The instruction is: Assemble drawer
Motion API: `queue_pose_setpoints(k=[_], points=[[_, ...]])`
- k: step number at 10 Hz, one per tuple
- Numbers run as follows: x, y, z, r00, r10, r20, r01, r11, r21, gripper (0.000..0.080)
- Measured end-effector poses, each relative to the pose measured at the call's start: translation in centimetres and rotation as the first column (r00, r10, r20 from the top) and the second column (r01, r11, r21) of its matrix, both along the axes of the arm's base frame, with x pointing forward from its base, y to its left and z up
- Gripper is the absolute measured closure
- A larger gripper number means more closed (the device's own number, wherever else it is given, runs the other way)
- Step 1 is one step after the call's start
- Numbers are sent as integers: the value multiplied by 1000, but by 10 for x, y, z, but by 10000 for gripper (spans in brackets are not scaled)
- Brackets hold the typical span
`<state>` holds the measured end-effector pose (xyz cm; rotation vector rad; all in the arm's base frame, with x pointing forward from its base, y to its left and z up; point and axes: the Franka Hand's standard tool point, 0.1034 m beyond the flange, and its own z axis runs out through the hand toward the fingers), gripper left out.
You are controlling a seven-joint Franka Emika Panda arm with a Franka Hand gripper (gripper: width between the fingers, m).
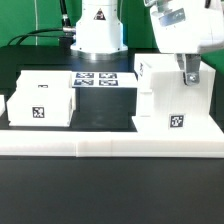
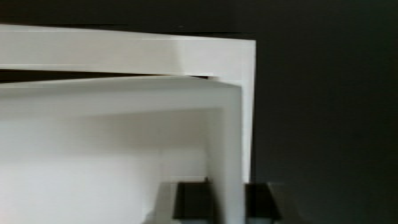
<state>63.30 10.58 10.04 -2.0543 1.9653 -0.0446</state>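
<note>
Drawer housing (image 1: 168, 105) stands at the exterior view's right, just behind the near border bar (image 1: 110, 148), with a tray box (image 1: 40, 102) well apart at its left. We see the gripper (image 1: 188, 75) pinched narrow on the housing's thin wall, fingers (image 2: 187, 205) either side, probably to reposition it. Farther back lies the marker board (image 1: 95, 80).
</note>
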Motion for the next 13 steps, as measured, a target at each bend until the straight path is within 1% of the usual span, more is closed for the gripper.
queue_pose_setpoints(k=[1,2,3,4,5,6,7,8,10,11,12,13], points=[[0,0,0,1000,0,0,0,1000,0,742],[1,0,1,1000,2,4,-2,1000,-1,627],[2,0,2,1000,4,11,-4,1000,-2,627],[3,0,3,1000,5,15,-5,1000,-3,490],[5,0,5,1000,7,25,-7,1000,-6,309],[6,0,6,999,11,32,-11,1000,-8,203],[6,0,7,999,14,34,-13,1000,-9,203],[6,0,7,999,15,35,-15,1000,-9,161],[6,0,8,999,27,37,-26,1000,-12,153],[-1,-2,16,987,155,43,-153,988,-35,153],[-15,-8,32,971,233,54,-231,972,-46,150],[-28,-10,34,968,244,60,-241,969,-56,150]])
